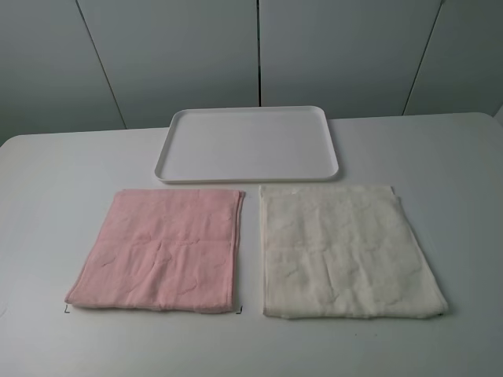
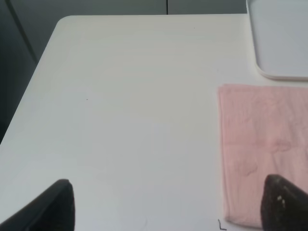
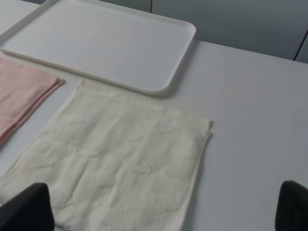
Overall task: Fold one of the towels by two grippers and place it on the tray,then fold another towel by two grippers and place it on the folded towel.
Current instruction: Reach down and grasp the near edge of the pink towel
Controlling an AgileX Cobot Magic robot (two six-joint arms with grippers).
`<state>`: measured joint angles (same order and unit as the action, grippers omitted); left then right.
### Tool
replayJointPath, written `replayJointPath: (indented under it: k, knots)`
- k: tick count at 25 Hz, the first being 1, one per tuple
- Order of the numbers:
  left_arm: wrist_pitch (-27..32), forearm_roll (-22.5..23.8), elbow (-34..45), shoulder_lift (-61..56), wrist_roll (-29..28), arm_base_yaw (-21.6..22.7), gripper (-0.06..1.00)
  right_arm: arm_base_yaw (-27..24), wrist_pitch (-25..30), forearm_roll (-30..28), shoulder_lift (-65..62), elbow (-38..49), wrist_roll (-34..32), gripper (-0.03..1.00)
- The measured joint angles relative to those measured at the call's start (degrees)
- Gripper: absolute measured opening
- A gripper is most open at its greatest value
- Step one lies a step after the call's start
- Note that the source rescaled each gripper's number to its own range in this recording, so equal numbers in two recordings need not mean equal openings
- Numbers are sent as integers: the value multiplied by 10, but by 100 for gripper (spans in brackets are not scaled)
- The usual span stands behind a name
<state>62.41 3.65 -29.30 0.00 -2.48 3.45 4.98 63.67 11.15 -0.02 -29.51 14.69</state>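
Left gripper (image 2: 168, 192), jaws spread wide and empty, over the table (image 2: 120, 96) toward its left edge, pink towel (image 1: 161, 247) flat just inward near the front edge, short of the tray (image 1: 251, 145); right gripper (image 3: 163, 192), likewise spread, hangs over the cream towel (image 1: 346, 251), farther away.

Pale pink cloth towel (image 1: 161, 250): spread flat, left.
Cream fluffy cloth towel (image 1: 346, 251): spread flat, right.
White plastic tray (image 1: 251, 141): behind both.

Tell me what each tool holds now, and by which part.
Nothing is held. The left tool and the right tool stand open; the pale pink cloth towel and the cream fluffy cloth towel lie flat.
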Motion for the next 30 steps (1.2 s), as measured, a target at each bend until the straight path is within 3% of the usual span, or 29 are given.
replayJointPath:
  k: [30]
  knots:
    - [0, 0, 0, 0, 0, 0, 99, 0, 0, 0, 0, 0, 0, 100]
